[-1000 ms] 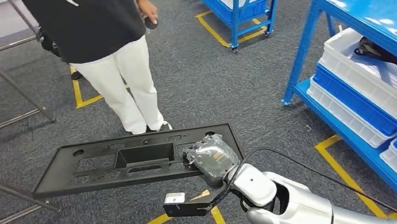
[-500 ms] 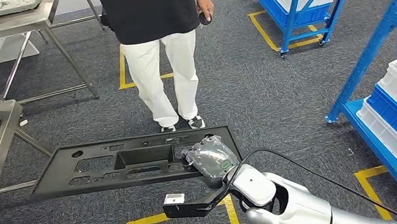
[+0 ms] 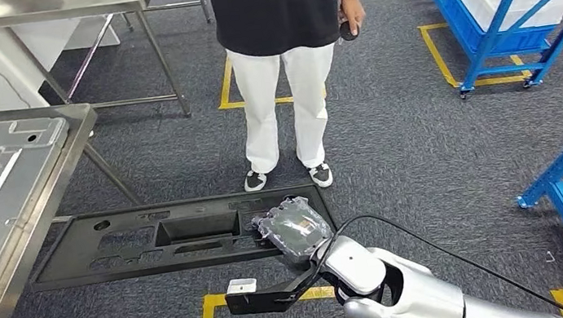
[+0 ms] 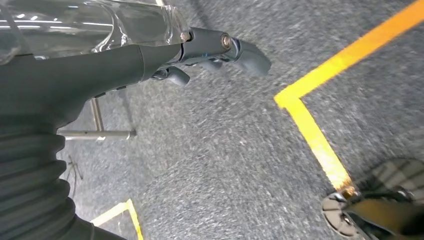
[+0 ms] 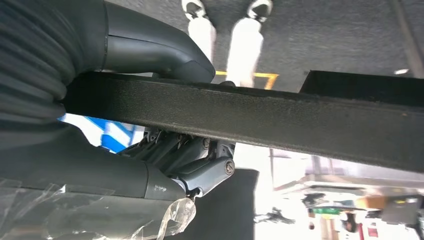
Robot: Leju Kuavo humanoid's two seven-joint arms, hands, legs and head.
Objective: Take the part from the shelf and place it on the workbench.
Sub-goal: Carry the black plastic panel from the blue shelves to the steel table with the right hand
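The black part (image 3: 177, 237) is being gripped at one end by the right hand (image 3: 294, 230), clear of the workbench (image 3: 17, 202); it should be kept level. The left hand (image 4: 200, 50) is hanging with nothing held.

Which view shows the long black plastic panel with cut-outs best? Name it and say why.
The head view: the long black plastic panel shows whole, with its cut-outs, the right hand gripping one end. The right wrist view shows its edge as a dark bar clamped in the hand. The left wrist view gives grey carpet.
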